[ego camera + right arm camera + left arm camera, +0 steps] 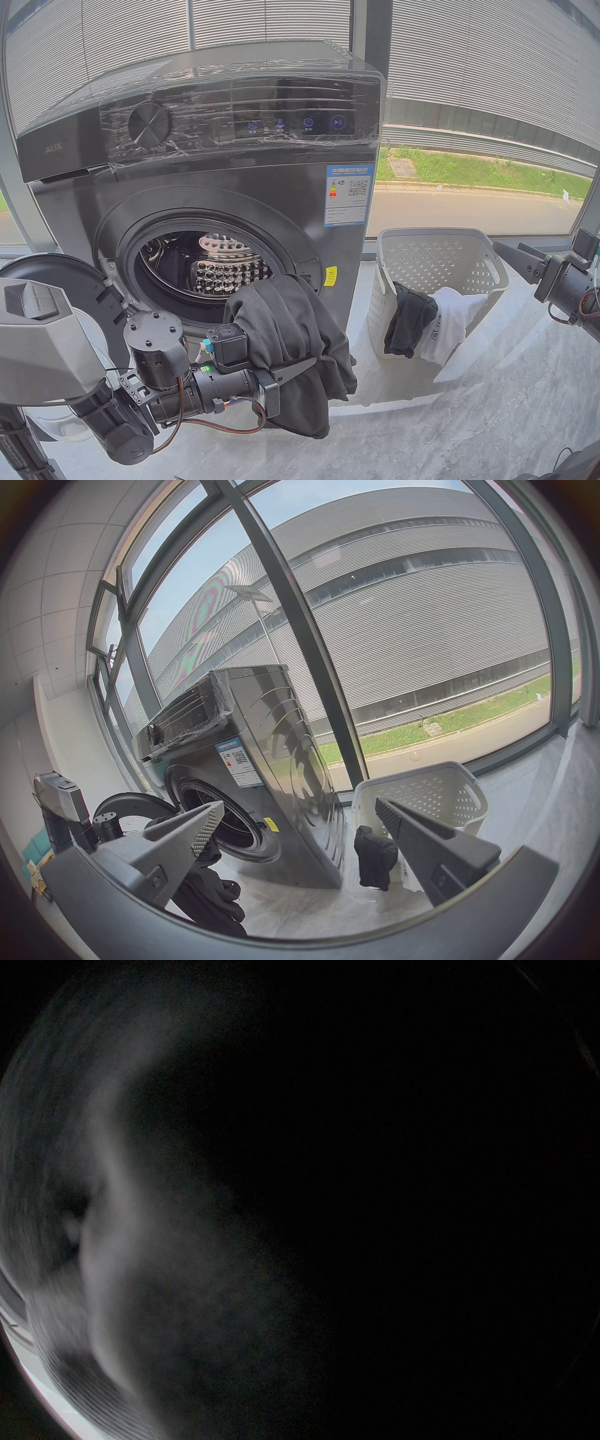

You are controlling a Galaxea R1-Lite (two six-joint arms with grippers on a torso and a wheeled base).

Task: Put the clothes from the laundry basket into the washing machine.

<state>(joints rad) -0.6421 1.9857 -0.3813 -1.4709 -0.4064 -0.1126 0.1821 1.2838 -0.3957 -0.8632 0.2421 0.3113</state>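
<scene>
A dark grey garment (287, 331) hangs in front of the washing machine's open drum (200, 262), its top edge in the air before the lower right of the opening. My left gripper (294, 370) is shut on it from below and to the left, and the cloth (156, 1272) covers the left wrist camera. The white laundry basket (437, 240) stands to the right of the machine with a black garment (409, 319) and a white one (453, 319) draped over its front rim. My right gripper (509, 251) hovers open and holds nothing, up and right of the basket (425, 786).
The round machine door (56, 275) is swung open to the left, close to my left arm. A window wall runs behind the machine (250, 730) and the basket. Pale marble floor (475, 400) spreads in front of the basket.
</scene>
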